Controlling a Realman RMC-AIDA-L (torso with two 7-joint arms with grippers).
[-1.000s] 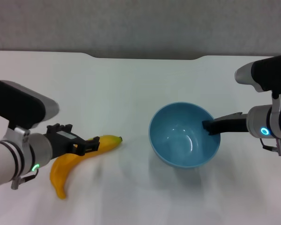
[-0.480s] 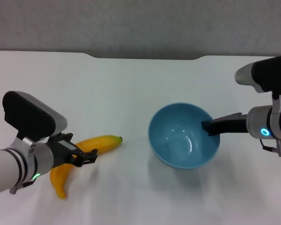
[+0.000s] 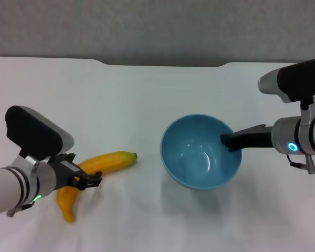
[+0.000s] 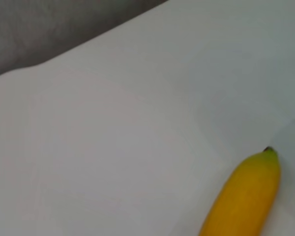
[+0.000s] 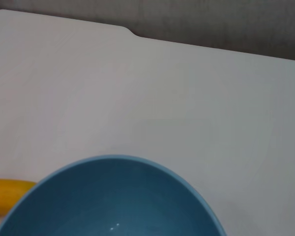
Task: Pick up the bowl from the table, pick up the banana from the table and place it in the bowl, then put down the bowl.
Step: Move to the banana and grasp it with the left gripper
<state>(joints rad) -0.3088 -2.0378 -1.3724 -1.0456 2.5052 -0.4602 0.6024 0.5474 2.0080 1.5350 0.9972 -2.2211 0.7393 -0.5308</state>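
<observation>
The light-blue bowl [image 3: 199, 153] hangs a little above the white table [image 3: 142, 100], right of centre, with its shadow below it. My right gripper [image 3: 228, 142] is shut on the bowl's right rim. The bowl fills the low part of the right wrist view [image 5: 113, 201]. The yellow banana [image 3: 114, 159] lies on the table at the left, stem tip toward the bowl. My left gripper [image 3: 89, 179] is open and low over the banana's middle, hiding that part. The banana's tip end shows in the left wrist view [image 4: 246, 196] and the right wrist view [image 5: 2, 194].
The table's far edge has a shallow notch [image 3: 163, 64] with a grey wall behind it. Bare tabletop lies between the banana and the bowl.
My left gripper has drawn back and down along the banana toward its middle. My right gripper has carried the bowl a little to the left. The banana has not moved.
</observation>
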